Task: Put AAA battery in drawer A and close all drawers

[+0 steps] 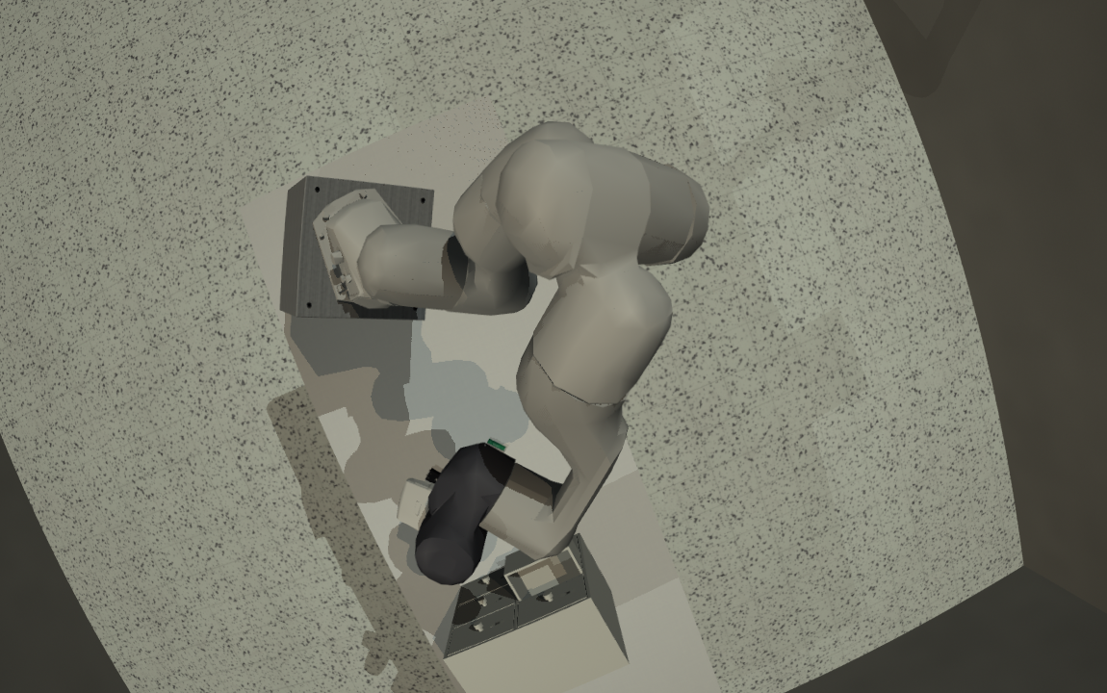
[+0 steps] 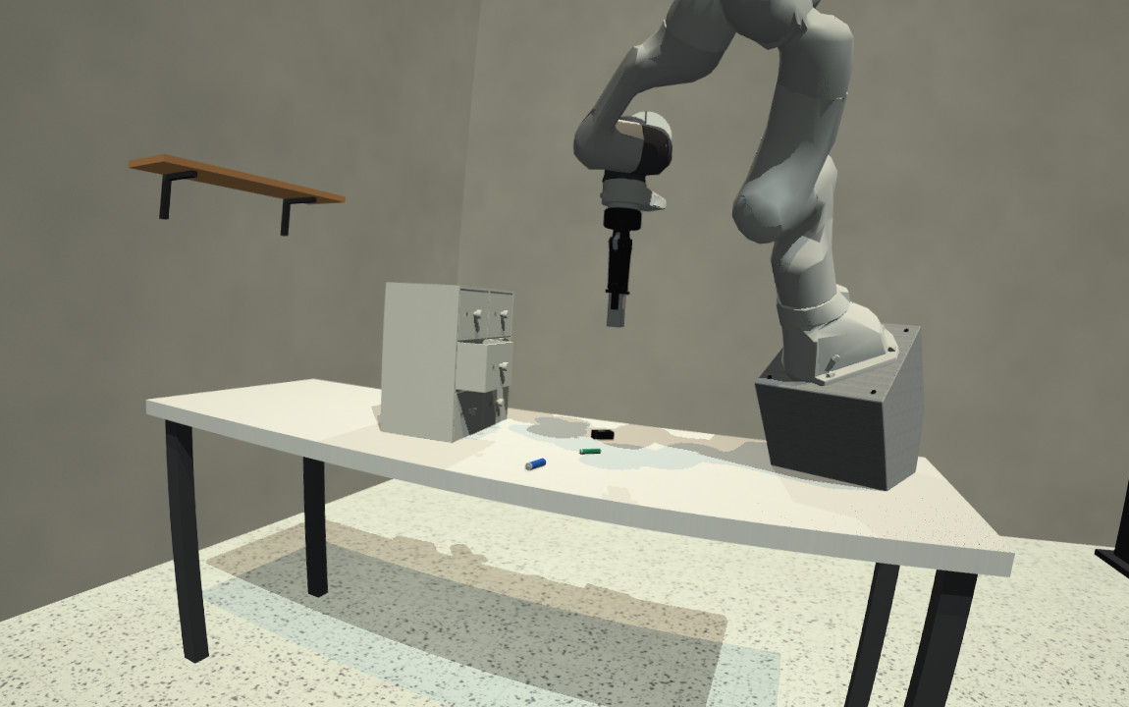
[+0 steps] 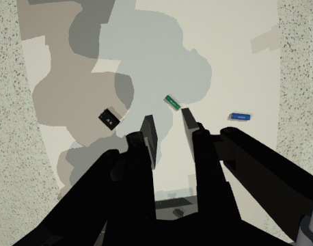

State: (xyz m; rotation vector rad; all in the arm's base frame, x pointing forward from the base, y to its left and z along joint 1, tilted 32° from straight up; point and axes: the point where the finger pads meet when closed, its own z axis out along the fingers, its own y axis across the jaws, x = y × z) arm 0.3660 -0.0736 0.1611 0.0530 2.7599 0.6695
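Note:
A thin green battery (image 3: 172, 102) lies on the table, also in the side view (image 2: 589, 451) and just visible past my wrist from above (image 1: 496, 445). A thicker blue battery (image 3: 240, 117) (image 2: 535, 462) lies apart from it, nearer the table's front edge. The small chest (image 2: 446, 360) stands upright with one drawer (image 1: 545, 576) pulled partly out and empty; I cannot read the drawer marks. My gripper (image 3: 169, 124) (image 2: 615, 311) hangs high above the table, pointing straight down over the green battery. Its fingers stand a narrow gap apart with nothing between them.
A small black block (image 3: 109, 119) (image 2: 602, 433) lies on the table beside the batteries. The arm's grey mounting block (image 2: 840, 412) stands at the table's far end. A wooden shelf (image 2: 235, 180) hangs on the wall behind.

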